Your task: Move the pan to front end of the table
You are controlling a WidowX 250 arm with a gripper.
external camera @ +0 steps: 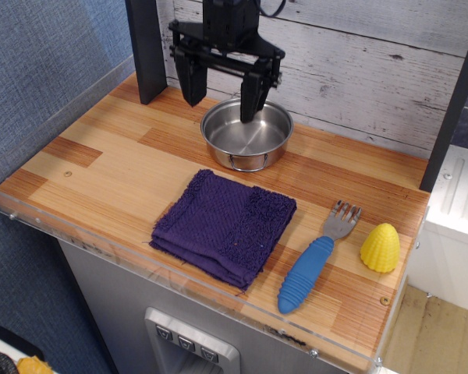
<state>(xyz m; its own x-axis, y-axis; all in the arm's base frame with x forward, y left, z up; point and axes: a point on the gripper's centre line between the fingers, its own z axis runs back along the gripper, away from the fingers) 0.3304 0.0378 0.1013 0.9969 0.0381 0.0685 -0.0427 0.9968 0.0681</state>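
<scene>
Spread jaws straddling pan [246, 134] rim

One view only — set high off the front corner, looking down and across the table [101, 167] toward the plank back wall [359, 62], moderately near.

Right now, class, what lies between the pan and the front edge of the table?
In the single camera view, the folded purple cloth lies between the pan and the table's front rim, with bare wood on either side of it.
</scene>
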